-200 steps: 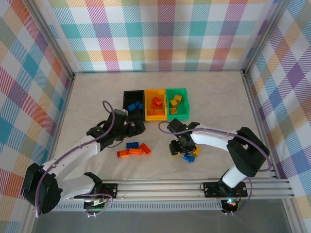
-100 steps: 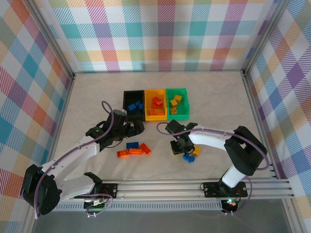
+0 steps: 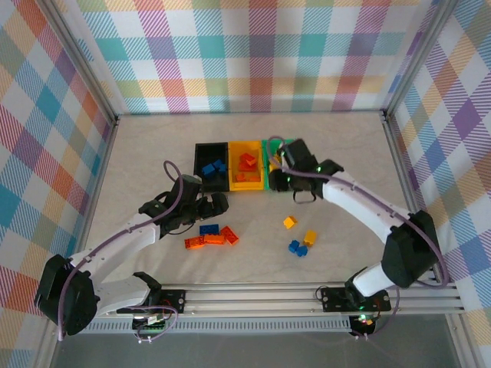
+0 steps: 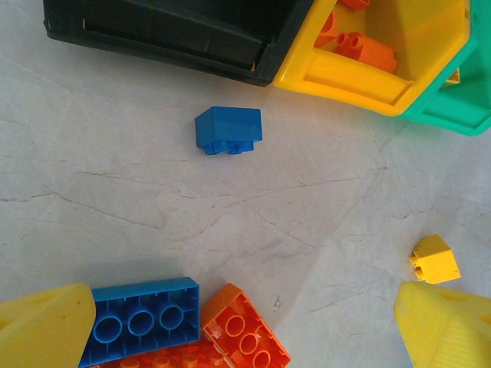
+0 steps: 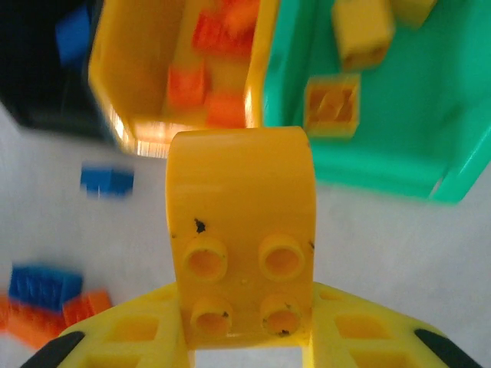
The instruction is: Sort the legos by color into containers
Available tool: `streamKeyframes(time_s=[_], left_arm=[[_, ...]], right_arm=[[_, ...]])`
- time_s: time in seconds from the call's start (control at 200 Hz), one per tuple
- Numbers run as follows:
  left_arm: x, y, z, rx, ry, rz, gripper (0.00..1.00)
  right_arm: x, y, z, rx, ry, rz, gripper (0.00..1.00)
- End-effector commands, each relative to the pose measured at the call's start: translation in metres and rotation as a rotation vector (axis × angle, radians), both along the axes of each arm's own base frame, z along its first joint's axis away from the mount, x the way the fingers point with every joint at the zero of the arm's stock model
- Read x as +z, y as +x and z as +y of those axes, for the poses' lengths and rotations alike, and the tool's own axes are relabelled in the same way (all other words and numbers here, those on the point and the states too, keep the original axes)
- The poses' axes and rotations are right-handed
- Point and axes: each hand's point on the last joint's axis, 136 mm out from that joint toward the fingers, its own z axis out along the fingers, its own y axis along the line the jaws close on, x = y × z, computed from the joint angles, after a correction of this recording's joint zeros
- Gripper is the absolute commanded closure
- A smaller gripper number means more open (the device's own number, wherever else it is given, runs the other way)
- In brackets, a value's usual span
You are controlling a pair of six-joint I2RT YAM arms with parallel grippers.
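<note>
Orange and blue legos (image 3: 211,236) lie clustered on the counter (image 3: 153,153) nearest the arm bases. A blue-and-yellow pair (image 3: 300,244) sits to their right, and a single yellow brick (image 3: 289,221) lies just beyond that. Above the cluster the left fingers (image 4: 46,330) hang spread wide, gripping nothing. A small blue brick (image 4: 228,129) sits alone on the counter near the black bin (image 4: 153,34). Farther back, the right fingers (image 5: 130,337) are clamped on a yellow lego (image 5: 240,261) above the near side of the green bin (image 5: 399,123), which holds yellow pieces. The yellow bin (image 4: 360,80) between the other two holds orange ones.
</note>
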Motion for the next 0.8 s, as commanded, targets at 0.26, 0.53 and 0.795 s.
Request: streamKeyframes(time_s=[0.26, 0.53, 0.795], left_arm=[[0.000, -0.007, -0.002, -0.020, -0.013, 0.023, 0.00], [0.004, -0.013, -0.006, -0.059, -0.034, 0.026, 0.00], [0.018, -0.013, -0.004, -0.066, -0.029, -0.009, 0.00]], right_arm=[[-0.049, 0.102, -0.007, -0.125, -0.103, 0.089, 0.64], [-0.040, 0.112, -0.004, -0.113, -0.086, 0.061, 0.30], [-0.020, 0.041, -0.023, -0.151, 0.001, 0.120, 0.25]])
